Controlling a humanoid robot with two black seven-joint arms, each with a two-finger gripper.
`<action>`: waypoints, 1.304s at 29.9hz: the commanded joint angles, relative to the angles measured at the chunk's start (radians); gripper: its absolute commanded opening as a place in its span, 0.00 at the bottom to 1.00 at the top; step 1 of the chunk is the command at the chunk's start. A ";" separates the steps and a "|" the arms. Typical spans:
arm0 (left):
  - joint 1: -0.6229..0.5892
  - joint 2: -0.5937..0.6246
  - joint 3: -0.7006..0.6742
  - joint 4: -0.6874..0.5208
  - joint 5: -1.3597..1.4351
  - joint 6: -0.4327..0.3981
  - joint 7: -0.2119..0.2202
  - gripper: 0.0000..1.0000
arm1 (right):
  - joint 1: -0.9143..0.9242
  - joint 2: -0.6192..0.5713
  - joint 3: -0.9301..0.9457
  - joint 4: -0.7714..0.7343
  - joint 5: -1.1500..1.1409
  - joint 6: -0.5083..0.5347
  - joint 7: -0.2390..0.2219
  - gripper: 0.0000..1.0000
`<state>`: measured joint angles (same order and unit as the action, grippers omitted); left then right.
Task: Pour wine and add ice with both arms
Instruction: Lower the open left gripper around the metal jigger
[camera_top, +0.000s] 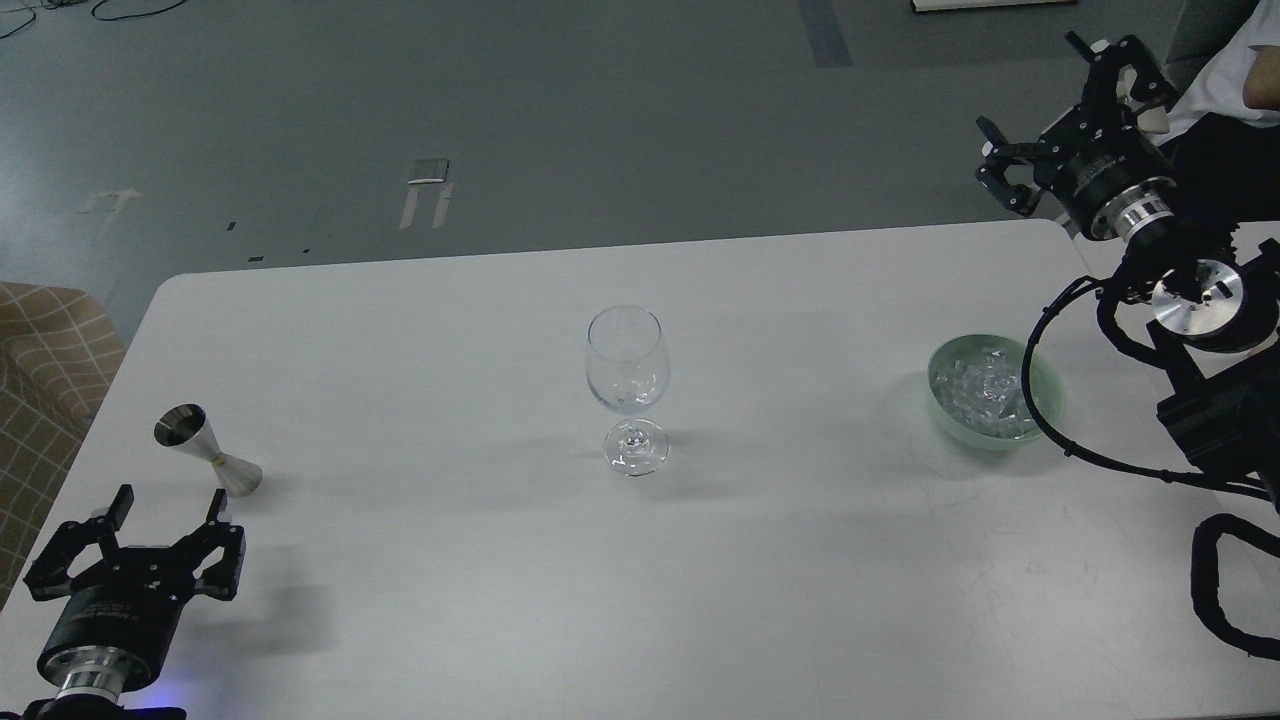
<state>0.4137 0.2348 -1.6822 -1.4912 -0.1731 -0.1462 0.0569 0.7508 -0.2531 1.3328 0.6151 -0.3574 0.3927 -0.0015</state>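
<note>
One head view looks forward and down from fairly high over the white table (450, 620); floor (600, 110) fills twelve o'clock, table edges running toward six o'clock.

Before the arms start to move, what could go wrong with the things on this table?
1. The wine glass stands alone mid-table on a thin stem; a sideways touch could probably tip it.
2. The jigger is narrow-waisted and close ahead of the open left gripper; an off-centre grasp might knock it over.
3. A black cable of the right arm loops over the ice bowl; it may snag the bowl.
</note>
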 joint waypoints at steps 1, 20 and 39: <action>-0.030 0.000 -0.005 0.009 -0.002 0.091 0.018 0.79 | -0.004 0.000 0.000 -0.002 0.000 0.000 0.000 1.00; -0.147 -0.002 -0.010 0.114 -0.020 0.108 0.050 0.72 | -0.030 -0.023 0.005 0.000 0.000 -0.002 0.000 1.00; -0.276 0.000 -0.008 0.266 -0.020 0.102 0.089 0.73 | -0.044 -0.025 0.017 0.002 -0.002 -0.002 0.000 1.00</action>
<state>0.1601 0.2331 -1.6897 -1.2452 -0.1933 -0.0434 0.1402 0.7072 -0.2772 1.3497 0.6158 -0.3574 0.3926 -0.0015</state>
